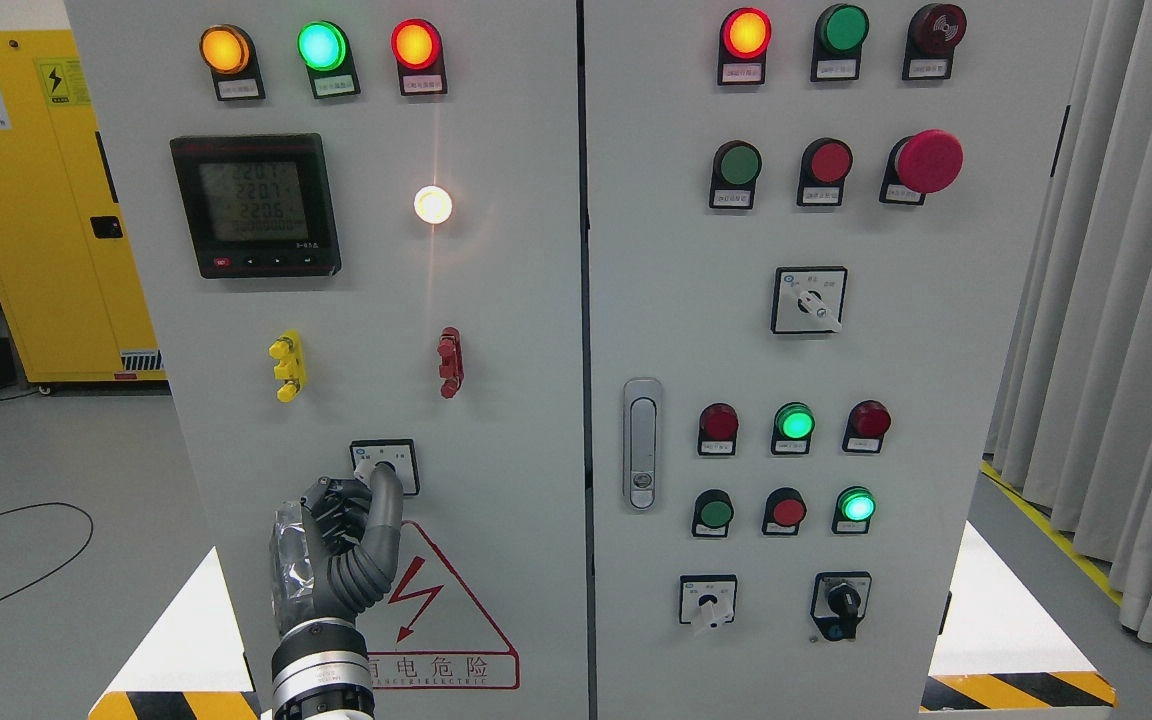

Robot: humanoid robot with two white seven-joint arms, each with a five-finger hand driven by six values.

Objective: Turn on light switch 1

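The tall metal electrical cabinet (516, 420) is pale grey. Along its top left sit 3 round lit lamps: an amber lamp (224, 49), a green lamp (322, 45) and a red-orange lamp (415, 44). The black-framed digital meter (256, 205) has a grey-green screen. Below it are a yellow plastic clip (287, 366) and a dark red plastic clip (450, 362). The dark grey and black left robot hand (341, 545) has a silver wrist ring. A red-outlined triangular warning label (456, 625) carries a red lightning bolt. The yellow steel storage cabinet (36, 200) stands behind.
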